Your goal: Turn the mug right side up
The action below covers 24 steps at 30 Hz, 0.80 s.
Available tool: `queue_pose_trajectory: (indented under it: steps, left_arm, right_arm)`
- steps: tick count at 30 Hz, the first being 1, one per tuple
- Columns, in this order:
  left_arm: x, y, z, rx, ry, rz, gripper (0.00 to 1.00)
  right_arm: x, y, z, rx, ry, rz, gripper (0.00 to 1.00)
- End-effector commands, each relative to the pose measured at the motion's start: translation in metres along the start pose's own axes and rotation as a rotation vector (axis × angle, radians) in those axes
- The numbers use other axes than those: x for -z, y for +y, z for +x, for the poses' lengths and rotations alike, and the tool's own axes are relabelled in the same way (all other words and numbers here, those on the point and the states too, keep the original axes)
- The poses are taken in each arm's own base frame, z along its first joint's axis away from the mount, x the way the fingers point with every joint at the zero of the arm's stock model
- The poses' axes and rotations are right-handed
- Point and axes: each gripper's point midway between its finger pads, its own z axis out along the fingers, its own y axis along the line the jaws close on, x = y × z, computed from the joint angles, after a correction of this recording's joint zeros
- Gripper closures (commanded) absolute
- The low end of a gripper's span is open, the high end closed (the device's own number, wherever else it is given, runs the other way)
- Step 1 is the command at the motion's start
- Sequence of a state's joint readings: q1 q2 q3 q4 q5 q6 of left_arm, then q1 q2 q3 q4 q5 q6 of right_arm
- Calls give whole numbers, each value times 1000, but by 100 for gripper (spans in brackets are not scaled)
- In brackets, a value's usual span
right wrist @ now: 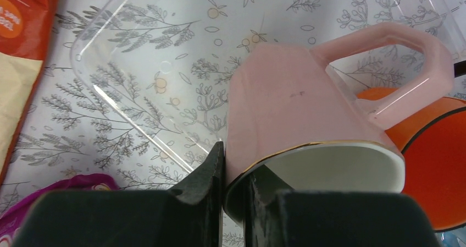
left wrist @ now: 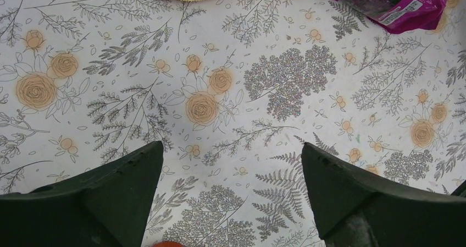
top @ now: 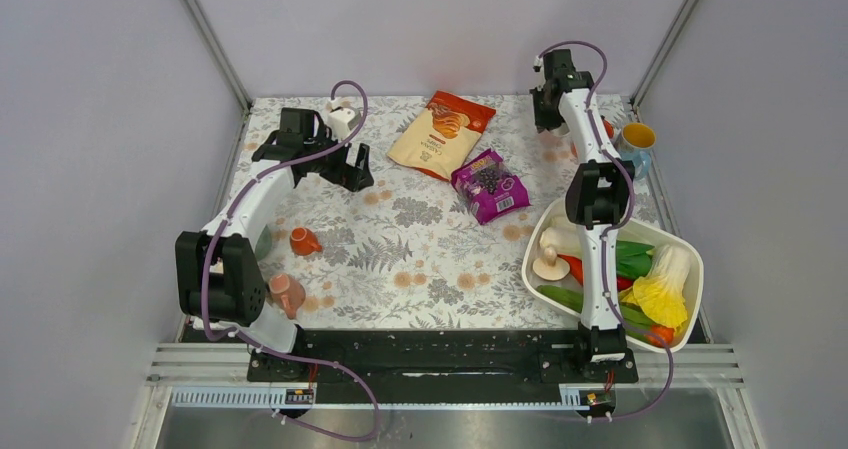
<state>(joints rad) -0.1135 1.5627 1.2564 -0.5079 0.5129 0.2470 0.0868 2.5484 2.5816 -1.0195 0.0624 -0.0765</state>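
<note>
A pink mug (right wrist: 297, 109) with a white inside, a gold rim and a handle at the upper right fills the right wrist view. My right gripper (right wrist: 233, 159) is shut on its rim, one finger outside the wall and one inside. The mug's opening faces the camera and its base points at the table. In the top view the right gripper (top: 548, 117) is at the far back right, and the arm mostly hides the mug. My left gripper (top: 345, 174) hangs open and empty over the floral cloth; its fingers (left wrist: 110, 197) stand wide apart.
A clear plastic tray (right wrist: 126, 106) lies under the mug, with an orange cup (right wrist: 439, 164) beside it. A blue mug (top: 638, 141), a chip bag (top: 442, 132), a purple bag (top: 490, 184), a basket of vegetables (top: 690, 299), a pale green mug (top: 342, 119) and two small orange cups (top: 303, 240) (top: 285, 291) sit around.
</note>
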Motion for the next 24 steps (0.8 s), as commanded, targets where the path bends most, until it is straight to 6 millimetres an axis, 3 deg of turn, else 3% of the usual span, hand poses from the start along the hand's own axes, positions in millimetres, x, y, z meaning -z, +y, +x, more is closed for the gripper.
queue_pose_trajectory:
  steps: [1,3,8,11,16,24]
  left_arm:
    - [10,-2,-26,-56,-62,5,1]
    - [10,-1,-27,-56,-63,3,1]
    - [8,-1,-26,-54,-58,5,1]
    - [8,-1,-26,-54,-56,6,1]
    - [8,0,-26,-60,-52,6,1]
    - [9,0,-25,-71,-49,5,1]
  right_arm:
    - [14,-14,-32,4,-109,18,100]
    - [12,-13,-30,11,-101,11,97]
    - [10,-18,-30,22,-103,25,64]
    - [14,-18,-37,37,-130,19,49]
    - [17,-13,-49,89,-177,-16,43]
    - [14,-13,-28,324,-105,-57,38]
